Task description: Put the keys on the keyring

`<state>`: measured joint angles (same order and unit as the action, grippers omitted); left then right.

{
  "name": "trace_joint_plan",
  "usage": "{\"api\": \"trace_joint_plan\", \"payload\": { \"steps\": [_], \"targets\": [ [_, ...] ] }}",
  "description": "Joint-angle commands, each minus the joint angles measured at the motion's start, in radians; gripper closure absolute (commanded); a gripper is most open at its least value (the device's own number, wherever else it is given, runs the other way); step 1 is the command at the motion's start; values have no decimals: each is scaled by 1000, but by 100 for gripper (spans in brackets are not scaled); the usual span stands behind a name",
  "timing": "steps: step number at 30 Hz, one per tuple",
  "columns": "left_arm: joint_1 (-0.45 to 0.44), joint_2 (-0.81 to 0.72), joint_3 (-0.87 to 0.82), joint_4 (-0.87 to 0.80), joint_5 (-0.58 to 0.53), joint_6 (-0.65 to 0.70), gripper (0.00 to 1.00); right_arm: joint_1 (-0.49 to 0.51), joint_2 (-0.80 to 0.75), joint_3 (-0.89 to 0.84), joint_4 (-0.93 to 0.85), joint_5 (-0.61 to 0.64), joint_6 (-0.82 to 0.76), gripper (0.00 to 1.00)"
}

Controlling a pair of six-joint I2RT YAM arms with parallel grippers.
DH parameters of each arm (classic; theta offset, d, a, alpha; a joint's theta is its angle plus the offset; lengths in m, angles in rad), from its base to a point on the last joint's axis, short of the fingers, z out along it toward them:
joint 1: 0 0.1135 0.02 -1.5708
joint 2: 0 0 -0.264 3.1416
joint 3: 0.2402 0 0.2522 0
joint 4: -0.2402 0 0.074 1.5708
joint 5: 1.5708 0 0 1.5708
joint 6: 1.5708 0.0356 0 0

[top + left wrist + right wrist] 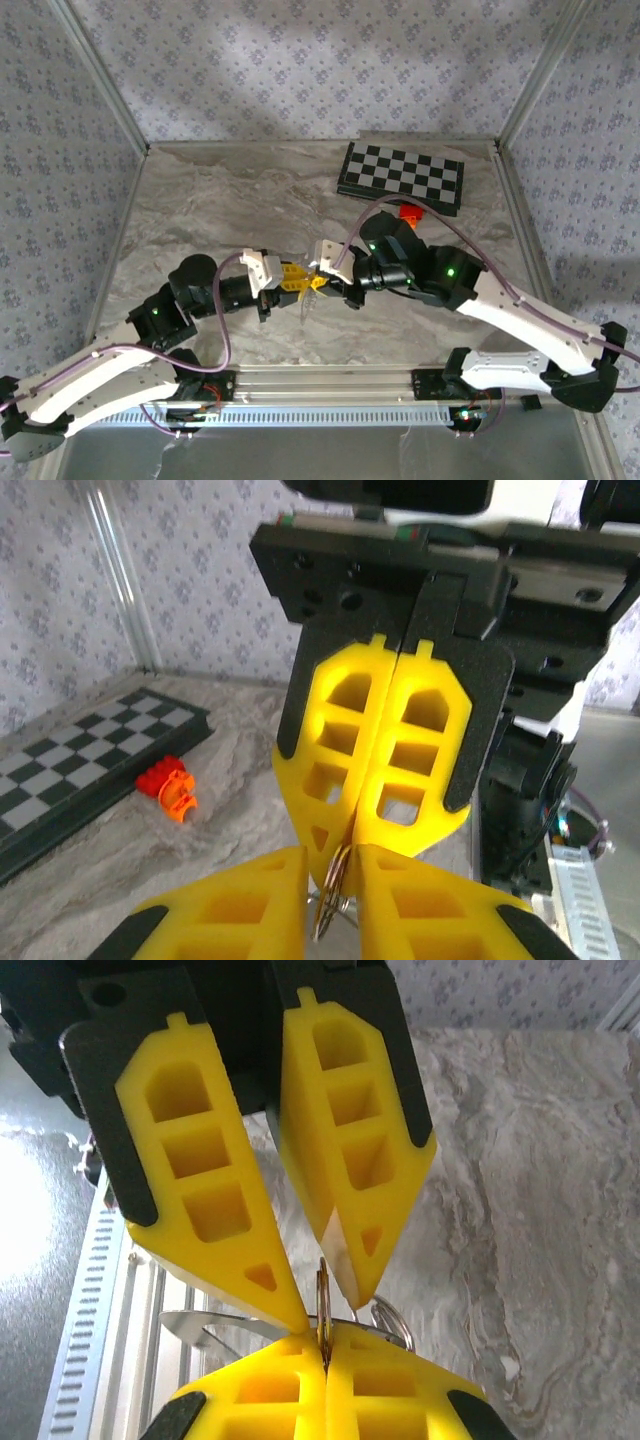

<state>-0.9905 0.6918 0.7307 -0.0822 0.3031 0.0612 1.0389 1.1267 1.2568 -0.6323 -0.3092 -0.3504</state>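
The keyring (323, 1285) is a thin pale metal ring standing on edge where the two grippers meet nose to nose above the table's near middle. My right gripper (325, 1345) is shut on its lower part. My left gripper (332, 855) stands slightly open, with the keyring (335, 890) in the narrow gap between its yellow fingers. A flat pale metal piece (215, 1325), possibly a key's blade, juts out sideways behind the ring, and a smaller loop (392, 1312) hangs beside it. From above, the left gripper (303, 280) and right gripper (322, 283) touch tip to tip.
A folded chessboard (402, 178) lies at the back right, with a small orange-red block (409, 211) in front of it. An aluminium rail (330, 385) runs along the near edge between the arm bases. Patterned walls close in the table on three sides.
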Motion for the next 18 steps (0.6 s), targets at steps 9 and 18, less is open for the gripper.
{"api": "trace_joint_plan", "payload": {
  "steps": [9,18],
  "targets": [
    [-8,14,54,-119,-35,82,94,9,53,116,-169,-31,-95,100],
    [-8,-57,-21,67,21,2,100,13,26,63,-70,-37,-60,88]
  ]
}}
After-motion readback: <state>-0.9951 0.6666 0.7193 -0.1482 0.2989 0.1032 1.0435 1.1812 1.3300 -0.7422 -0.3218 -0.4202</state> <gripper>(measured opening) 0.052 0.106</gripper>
